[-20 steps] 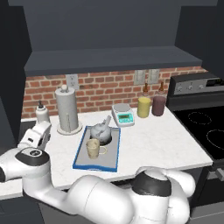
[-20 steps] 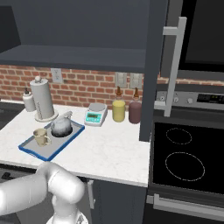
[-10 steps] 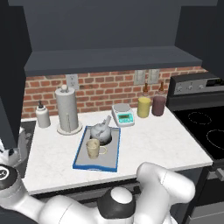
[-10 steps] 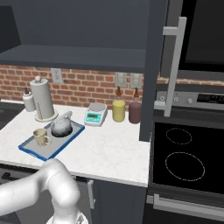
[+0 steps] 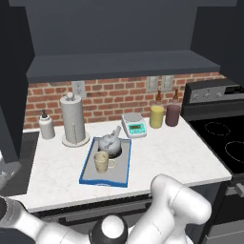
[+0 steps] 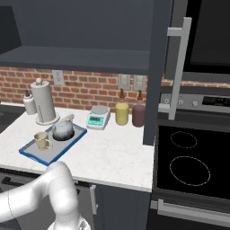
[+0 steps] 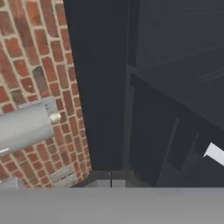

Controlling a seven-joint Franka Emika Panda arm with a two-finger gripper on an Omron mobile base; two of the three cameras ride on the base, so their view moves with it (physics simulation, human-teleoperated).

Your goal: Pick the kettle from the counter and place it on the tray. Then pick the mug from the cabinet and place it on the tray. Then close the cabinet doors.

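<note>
The tray (image 5: 106,179) lies on the counter (image 5: 181,152) in front of the paper-towel roll (image 5: 72,119). The kettle (image 5: 110,143) sits on the far half of the tray, spout pointing toward the brick wall (image 5: 109,97). The mug (image 5: 101,162) stands just in front of the kettle on the same tray, its handle turned toward the stove (image 5: 224,147). In the right base view the mug (image 6: 42,140) is on the near-left end of the tray (image 6: 33,155) and the kettle (image 6: 63,130) is beside it.

Behind the tray, a small white scale (image 5: 134,126) rests on the counter, with a yellow canister (image 5: 156,116) and a dark purple jar (image 5: 172,115) next to it near the wall. A small white bottle (image 5: 46,127) stands left of the paper-towel roll.

The right cabinet door (image 6: 158,67) stands open, edge-on to the camera, its silver bar handle (image 6: 177,67) facing the stove side. The cabinet (image 5: 119,43) above the counter is open at the front.

The arm (image 5: 176,214) bends low and away to the left. The hand view looks at a dark cabinet panel (image 7: 175,87) beside the brick wall (image 7: 39,74), with the paper-towel roll (image 7: 24,127) lying across the left side. The fingertips are visible there at the bottom centre, closed together.
</note>
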